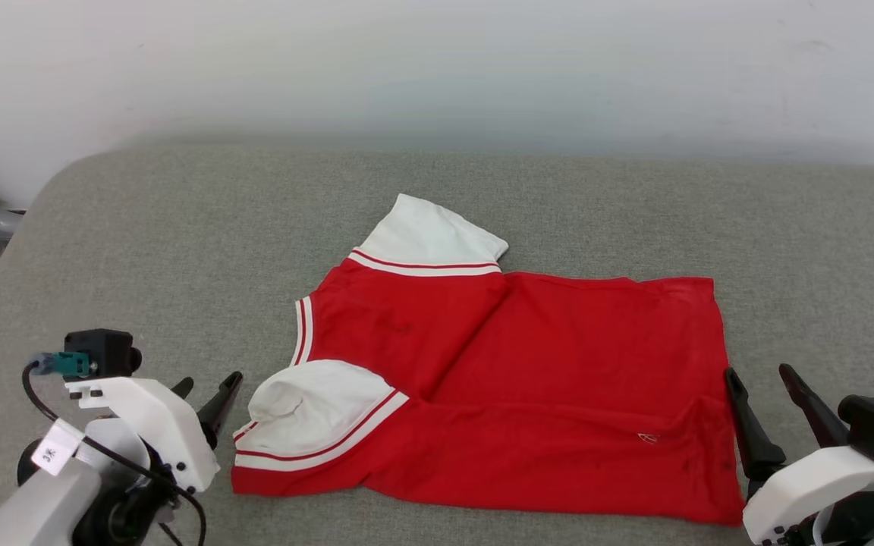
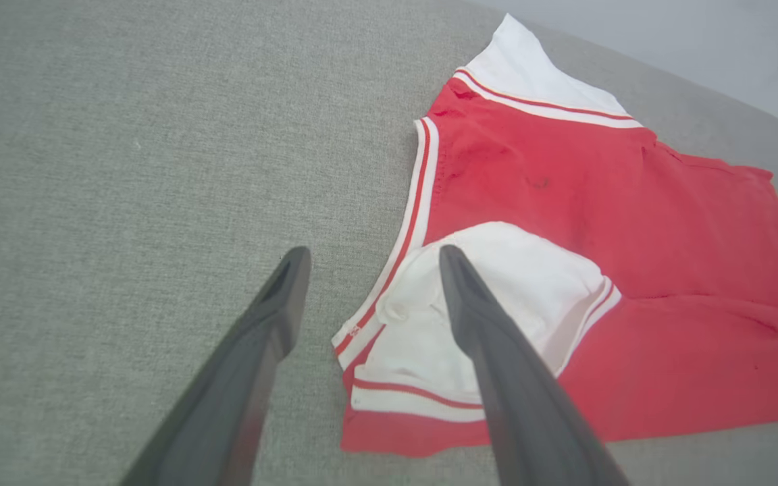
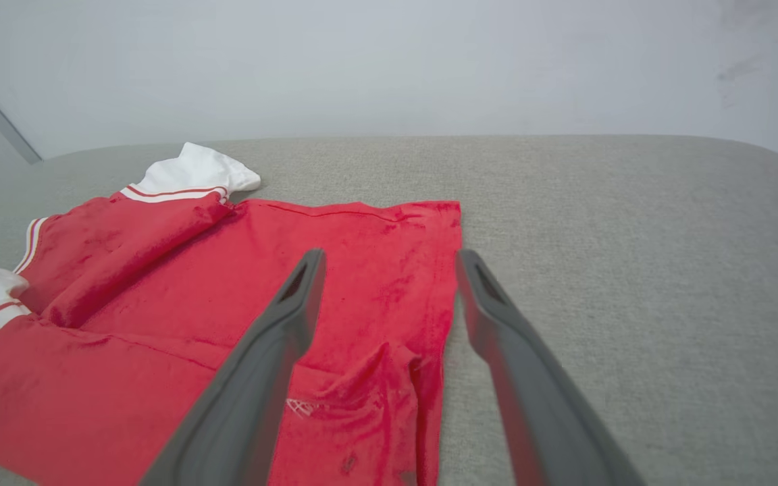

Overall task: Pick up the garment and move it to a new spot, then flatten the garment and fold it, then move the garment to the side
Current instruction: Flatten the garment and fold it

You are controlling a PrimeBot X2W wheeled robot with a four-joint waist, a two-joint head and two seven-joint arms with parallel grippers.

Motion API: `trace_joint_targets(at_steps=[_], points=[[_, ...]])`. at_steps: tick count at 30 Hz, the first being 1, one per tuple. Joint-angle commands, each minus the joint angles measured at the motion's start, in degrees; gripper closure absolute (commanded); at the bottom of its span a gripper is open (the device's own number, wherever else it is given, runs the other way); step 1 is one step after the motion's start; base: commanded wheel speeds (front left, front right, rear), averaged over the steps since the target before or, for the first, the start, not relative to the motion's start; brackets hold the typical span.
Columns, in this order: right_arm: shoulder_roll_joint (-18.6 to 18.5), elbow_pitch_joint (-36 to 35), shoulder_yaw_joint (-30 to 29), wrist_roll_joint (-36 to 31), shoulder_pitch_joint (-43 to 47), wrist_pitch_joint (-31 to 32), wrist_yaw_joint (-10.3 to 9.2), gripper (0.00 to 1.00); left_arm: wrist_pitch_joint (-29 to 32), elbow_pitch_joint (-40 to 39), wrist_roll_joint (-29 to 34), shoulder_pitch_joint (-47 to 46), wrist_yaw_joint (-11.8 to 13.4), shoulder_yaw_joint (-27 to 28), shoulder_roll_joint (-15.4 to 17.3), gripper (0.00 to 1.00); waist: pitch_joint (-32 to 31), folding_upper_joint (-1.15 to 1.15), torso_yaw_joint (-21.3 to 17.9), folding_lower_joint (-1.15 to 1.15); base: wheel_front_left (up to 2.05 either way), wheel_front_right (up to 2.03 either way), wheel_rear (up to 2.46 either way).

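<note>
Both of my claws are spread wide and hold nothing. The garment (image 1: 543, 379) lies sideways on the grey padded surface (image 1: 141, 250), neck to my left and hem to my right, with a plain red face up. I judge that folding is the step in hand — the near long side looks already turned over the body, with the near white sleeve (image 1: 315, 402) lying on top. To do the next fold well, I should pinch both ends of the same edge together, take all the layers, lift low and carry evenly, so the edges meet straight. The small wrinkle (image 3: 369, 378) near the hem corner wants smoothing first. The left claw (image 1: 209, 383) is just beside the near sleeve; whether it touches the cloth I cannot tell. The right claw (image 1: 757, 371) is at the near hem corner — one finger over the red cloth, the other over bare surface.
</note>
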Motion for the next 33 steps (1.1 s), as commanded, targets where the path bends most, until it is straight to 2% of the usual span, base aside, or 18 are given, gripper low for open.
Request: trace_joint_targets(at_steps=[1, 3, 4, 7, 8, 10, 16, 22, 23, 24, 25, 30, 33], points=[[0.63, -1.07, -0.45, -0.67, 0.90, 0.60, -0.04, 0.00, 3.17, -1.79, -0.84, 0.70, 0.54, -0.11, 1.86, 0.00, -0.23, 0.00, -0.41, 0.00, 0.00, 0.00, 0.00], [1.00, -2.30, -0.94, -1.19, 1.29, 1.06, -0.04, 0.00, 8.04, -3.87, -2.78, 0.98, 1.23, -0.18, 4.10, 0.00, -0.15, 0.00, -0.83, 0.00, 0.00, 0.00, 0.00], [1.00, -2.30, -0.94, -1.19, 1.29, 1.06, -0.04, 0.00, 8.04, -3.87, -2.78, 0.98, 1.23, -0.18, 4.10, 0.00, -0.15, 0.00, -0.83, 0.00, 0.00, 0.00, 0.00], [1.89, -4.61, -1.43, -1.60, 1.63, 1.92, -0.04, 0.00, 16.74, -7.13, -6.65, 1.32, 3.73, -0.08, 7.54, 0.00, 0.93, 0.00, -2.20, 0.00, 0.00, 0.00, 0.00], [1.89, -4.61, -1.43, -1.60, 1.63, 1.92, -0.04, 0.00, 16.74, -7.13, -6.65, 1.32, 3.73, -0.08, 7.54, 0.00, 0.93, 0.00, -2.20, 0.00, 0.00, 0.00, 0.00], [2.41, -5.64, -1.53, -1.92, 1.36, 2.25, -0.04, 0.00, 20.93, -8.28, -8.66, 2.23, 5.19, -0.57, 8.66, 0.00, 2.39, 0.00, -3.33, 0.00, 0.00, 0.00, 0.00], [3.51, -5.61, -1.48, -1.59, 0.07, 2.04, -0.04, 0.00, 22.66, -6.29, -10.48, 3.28, 6.02, -1.11, 7.43, 0.00, 5.26, 0.00, -5.10, 0.00, 0.00, 0.00, 0.00], [3.89, -4.60, -1.94, -0.93, -0.83, 2.74, -0.04, 0.00, 22.69, -2.11, -10.54, 3.26, 4.29, -2.92, 4.43, 0.00, 6.76, 0.00, -5.70, 0.00, 0.00, 0.00, 0.00], [3.90, -4.47, -2.28, -0.76, -0.97, 2.81, -0.04, 0.00, 22.94, -1.43, -10.81, 3.20, 3.73, -3.47, 3.43, 0.12, 6.91, 0.00, -5.74, 0.00, 0.00, 0.00, 0.00], [3.87, -4.11, -2.66, -0.87, -1.01, 3.46, -0.04, 0.00, 22.86, -0.97, -10.76, 3.15, 3.04, -4.01, 2.54, 0.76, 7.05, 0.00, -5.74, 0.00, 0.00, 0.00, 0.00], [3.89, -3.64, -3.11, -0.87, -0.92, 4.11, -0.04, 0.00, 22.60, -0.38, -10.76, 3.13, 2.37, -4.37, 1.56, 1.00, 7.16, 0.00, -5.72, 0.00, 0.00, 0.00, 0.00], [3.50, -3.17, -4.50, -0.38, -0.80, 7.06, -0.04, 0.00, 20.55, 2.55, -9.89, 2.01, -0.78, -5.15, -0.98, 1.00, 6.93, 0.00, -5.06, 0.00, 0.00, 0.00, 0.00], [3.55, -3.56, -5.36, 0.40, 0.22, 10.70, -0.04, 0.00, 18.63, 3.29, -8.86, 1.31, -1.72, -4.88, -0.99, 1.00, 6.03, 0.00, -4.65, 0.00, 0.00, 0.00, 0.00]])
